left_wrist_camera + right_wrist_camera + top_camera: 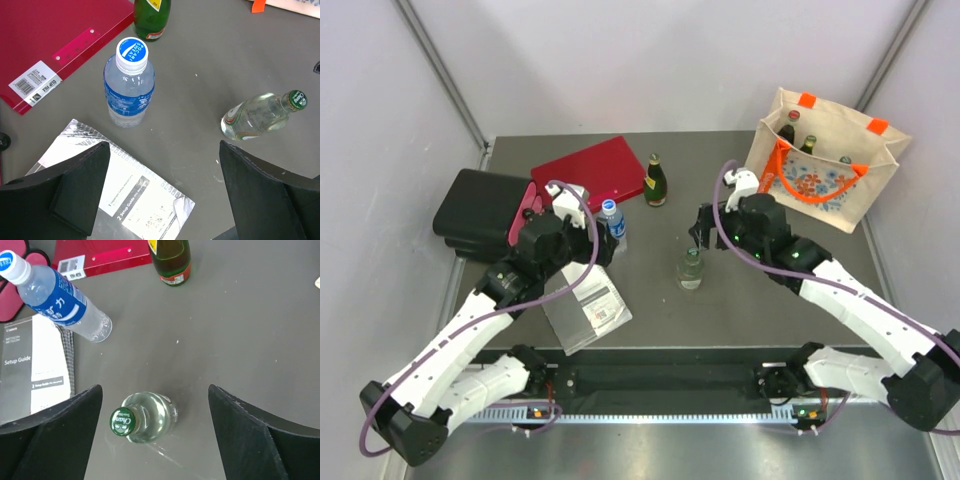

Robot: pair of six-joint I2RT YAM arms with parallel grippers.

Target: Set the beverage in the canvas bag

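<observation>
While your right gripper (pixel 155 432) hung spread wide, the upright green-capped glass bottle (pixel 150 417) stood just below, between its jaws.

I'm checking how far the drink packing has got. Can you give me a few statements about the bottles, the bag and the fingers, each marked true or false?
1. The clear bottle with the green cap stands upright on the table. True.
2. The right fingers are clamped on that clear bottle. False: they stand wide open and do not touch it.
3. The canvas bag has bottles inside it. True.
4. The water bottle lies on its side. False: it stands upright near the red folder.
</observation>
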